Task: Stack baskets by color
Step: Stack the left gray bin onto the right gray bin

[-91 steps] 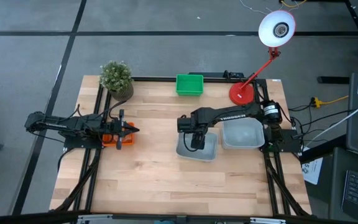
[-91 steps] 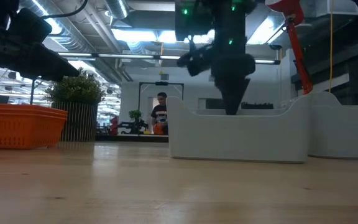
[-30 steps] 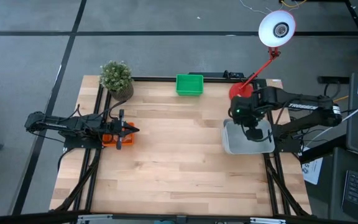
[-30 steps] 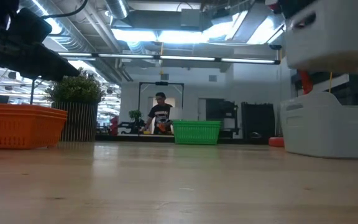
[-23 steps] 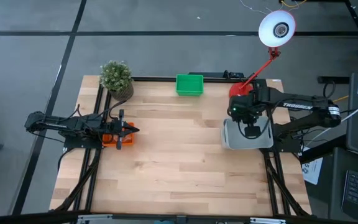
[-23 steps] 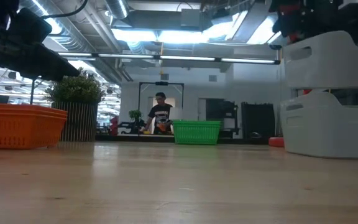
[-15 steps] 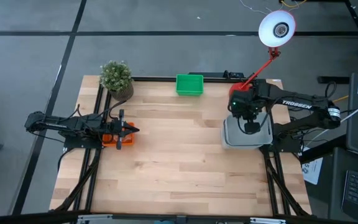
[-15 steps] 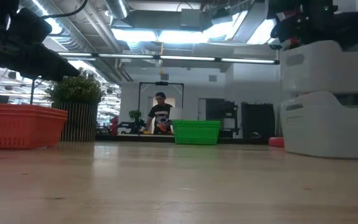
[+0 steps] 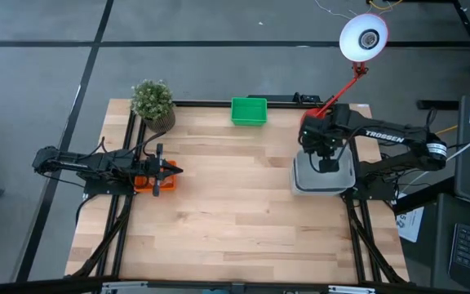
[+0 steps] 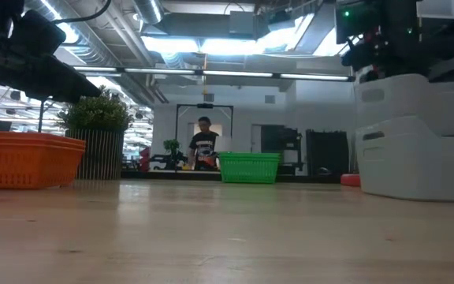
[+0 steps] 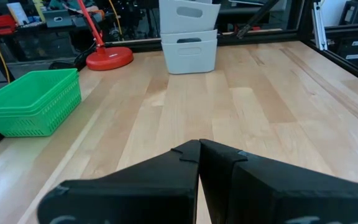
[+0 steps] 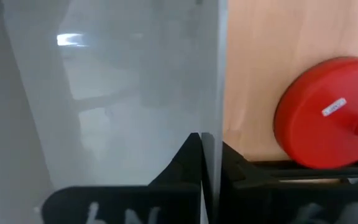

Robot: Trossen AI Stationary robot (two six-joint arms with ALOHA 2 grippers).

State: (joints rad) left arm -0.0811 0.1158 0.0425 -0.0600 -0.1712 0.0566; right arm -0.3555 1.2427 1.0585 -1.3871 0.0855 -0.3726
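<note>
My right gripper [image 9: 326, 162] points down at the table's right side, shut on a pale grey basket [image 10: 416, 95]. That basket hangs directly over a second grey basket [image 10: 416, 162] standing on the table, their rims nearly meeting. A green basket [image 9: 249, 111] stands at the far edge. An orange basket [image 9: 147, 181] sits at the left, under my left gripper [image 11: 199, 149], which is shut and holds nothing. My right gripper pinches the upper grey basket's far wall [image 12: 219, 93] near its middle, one finger [image 12: 188, 158] inside the basket and one outside. The fingers come from above, pointing down. The basket hangs level, open side up, just over the lower grey basket.
A red lamp base [image 9: 317, 121] stands just beyond the grey baskets, with its arm and shade reaching past the table's far right corner. A potted plant [image 9: 152, 103] stands at the far left corner. Bare wood fills the middle and near side of the table.
My right gripper has carried the grey basket up, to the right and a little toward the far edge, turning it square over the other grey basket. The basket stood on the table beside the lower one and now hangs close to its rim.
</note>
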